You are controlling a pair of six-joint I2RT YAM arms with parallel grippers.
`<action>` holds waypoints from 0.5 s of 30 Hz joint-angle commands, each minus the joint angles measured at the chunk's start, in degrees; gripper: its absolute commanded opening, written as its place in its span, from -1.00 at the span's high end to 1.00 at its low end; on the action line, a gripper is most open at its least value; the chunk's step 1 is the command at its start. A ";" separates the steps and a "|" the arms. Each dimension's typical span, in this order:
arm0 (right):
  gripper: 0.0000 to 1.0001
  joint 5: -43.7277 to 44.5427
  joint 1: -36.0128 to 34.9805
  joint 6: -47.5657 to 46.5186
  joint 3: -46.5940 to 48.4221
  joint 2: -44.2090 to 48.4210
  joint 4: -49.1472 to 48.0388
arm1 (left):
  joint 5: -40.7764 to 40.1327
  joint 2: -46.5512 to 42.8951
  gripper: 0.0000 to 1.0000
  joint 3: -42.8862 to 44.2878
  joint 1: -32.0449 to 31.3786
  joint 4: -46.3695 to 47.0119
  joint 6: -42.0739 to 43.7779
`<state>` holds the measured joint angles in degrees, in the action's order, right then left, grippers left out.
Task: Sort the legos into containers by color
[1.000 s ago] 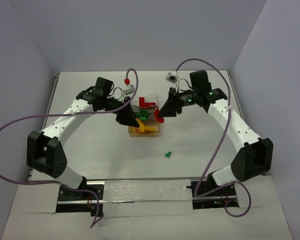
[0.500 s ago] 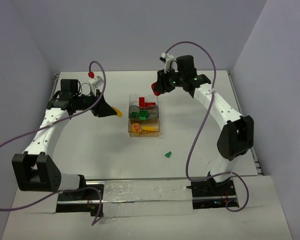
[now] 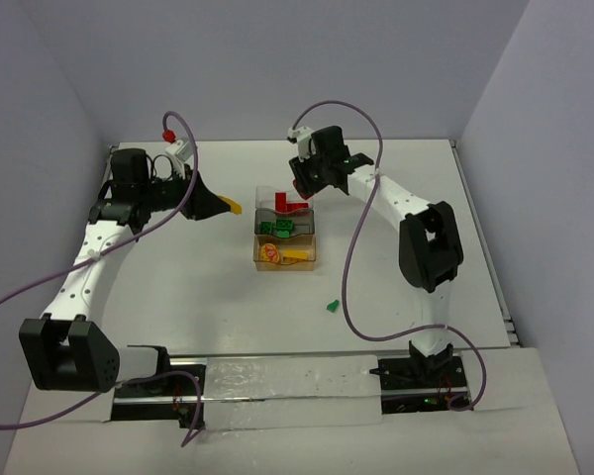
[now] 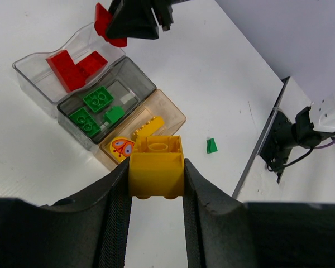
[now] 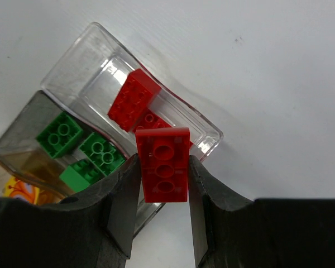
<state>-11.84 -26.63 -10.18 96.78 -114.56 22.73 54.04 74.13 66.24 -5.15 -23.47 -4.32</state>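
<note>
Three trays stand in a row: the clear tray (image 3: 267,194) holds red legos (image 3: 291,204), the smoky grey tray (image 3: 308,227) holds green legos (image 3: 276,228), and the amber tray (image 3: 315,259) holds yellow pieces (image 3: 282,254). My left gripper (image 3: 228,207) is shut on a yellow brick (image 4: 156,166), raised to the left of the trays. My right gripper (image 3: 299,185) is shut on a flat red brick (image 5: 163,164), held above the far end of the clear tray (image 5: 95,33). One green lego (image 3: 332,306) lies loose on the table, also seen in the left wrist view (image 4: 211,146).
The table's rim runs along the left edge (image 3: 107,188) and right edge (image 3: 465,188). The arms' purple cables (image 3: 351,267) loop over the table. The arm bases sit on a rail (image 3: 287,381) at the near edge.
My left gripper has swung away from the amber tray to the left with the yellow brick. My right gripper has moved back and left to the clear tray's far end, still holding the red brick.
</note>
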 commanded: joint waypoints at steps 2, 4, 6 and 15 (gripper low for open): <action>1.00 2.00 0.00 -3.17 4.12 -2.05 -1.45 | 0.27 0.91 1.00 0.81 0.05 3.96 -2.08; 1.00 1.98 -0.09 -3.39 4.28 -2.80 -1.69 | 0.24 1.31 1.00 0.95 0.05 3.96 -2.27; 0.94 2.02 -0.11 -3.73 4.90 -3.65 -1.41 | 0.10 1.63 1.00 1.00 0.05 3.96 -2.30; 0.55 1.65 -0.44 -4.76 7.28 -6.99 0.21 | -2.89 2.05 1.00 0.82 0.05 4.84 -2.98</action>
<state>-10.31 -26.65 -13.83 101.00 -120.63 23.18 52.51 76.16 66.24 -5.15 -21.90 -6.42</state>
